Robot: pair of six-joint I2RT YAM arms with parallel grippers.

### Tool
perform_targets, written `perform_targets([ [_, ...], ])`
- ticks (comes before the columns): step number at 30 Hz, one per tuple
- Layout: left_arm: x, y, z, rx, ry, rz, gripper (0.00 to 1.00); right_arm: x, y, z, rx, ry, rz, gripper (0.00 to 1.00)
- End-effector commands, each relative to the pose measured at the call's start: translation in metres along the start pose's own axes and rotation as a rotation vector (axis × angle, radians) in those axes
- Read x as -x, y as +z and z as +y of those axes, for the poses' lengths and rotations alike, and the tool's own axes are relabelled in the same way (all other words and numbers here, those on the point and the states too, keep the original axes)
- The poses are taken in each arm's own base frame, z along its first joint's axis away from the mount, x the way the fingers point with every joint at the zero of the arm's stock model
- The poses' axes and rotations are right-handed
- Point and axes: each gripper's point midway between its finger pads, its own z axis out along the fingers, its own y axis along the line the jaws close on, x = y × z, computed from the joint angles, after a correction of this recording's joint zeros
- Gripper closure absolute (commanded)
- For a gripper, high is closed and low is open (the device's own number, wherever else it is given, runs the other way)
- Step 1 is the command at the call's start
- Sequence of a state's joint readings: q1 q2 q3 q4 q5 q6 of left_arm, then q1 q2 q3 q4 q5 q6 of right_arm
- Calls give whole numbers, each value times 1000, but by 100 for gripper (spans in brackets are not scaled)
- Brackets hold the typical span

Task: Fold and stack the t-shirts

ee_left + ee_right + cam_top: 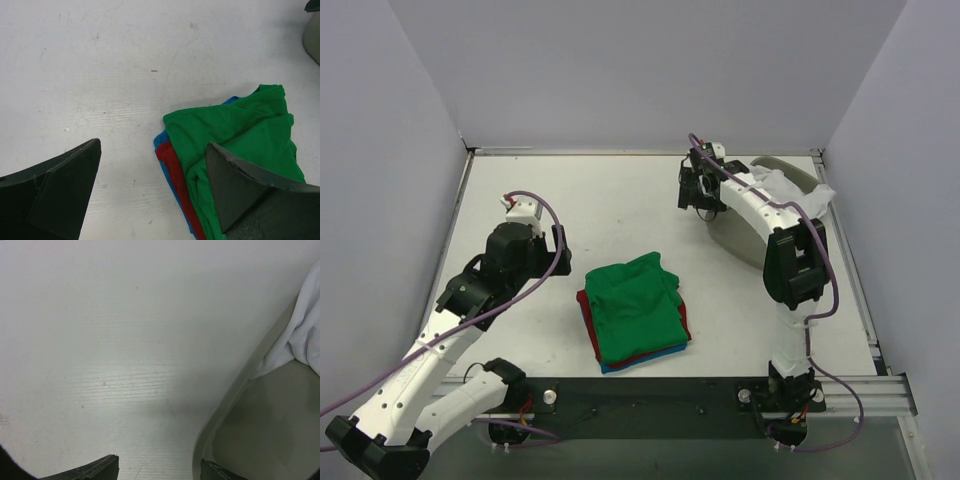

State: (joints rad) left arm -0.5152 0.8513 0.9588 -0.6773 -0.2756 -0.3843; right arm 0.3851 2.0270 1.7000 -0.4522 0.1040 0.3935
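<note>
T-shirts folded stack on white table | white tee in grey tray | pale walls | left gripper, right gripper spread, empty

No words, labels, brand marks, numbers or signs can be read in any of the three views. The folded t-shirts, stacked at about 6 o'clock from the table's middle, show only plain green, red and blue cloth. The white t-shirt and the tray at about 2 o'clock are unmarked where they can be seen. Any marking on the left arm or the right arm is too small to make out.
</note>
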Motion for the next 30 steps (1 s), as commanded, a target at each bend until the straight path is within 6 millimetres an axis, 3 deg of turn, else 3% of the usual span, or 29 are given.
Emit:
perform_targets([
  [1, 11, 1, -4, -18, -7, -40, 5, 3, 6, -18, -33, 2, 10, 36],
  [5, 11, 1, -5, -22, -6, -36, 5, -2, 12, -27, -44, 9, 28, 36],
  [18, 9, 2, -4, -21, -4, -33, 5, -38, 38, -28, -56, -2, 106, 36],
  [21, 9, 2, -4, -19, -4, -32, 5, -42, 40, -29, -59, 2, 111, 46],
  [23, 9, 2, -4, -19, -3, -32, 5, -43, 40, -30, -63, 1, 110, 60],
  [24, 8, 3, -4, -18, -2, -31, 5, -46, 42, -32, -69, -3, 117, 78],
  [26, 8, 3, -4, -19, -2, -30, 5, -47, 41, -32, -74, -6, 116, 99],
  [30, 8, 3, -5, -22, 0, -28, 5, -51, 35, -39, -122, -41, 103, 100],
])
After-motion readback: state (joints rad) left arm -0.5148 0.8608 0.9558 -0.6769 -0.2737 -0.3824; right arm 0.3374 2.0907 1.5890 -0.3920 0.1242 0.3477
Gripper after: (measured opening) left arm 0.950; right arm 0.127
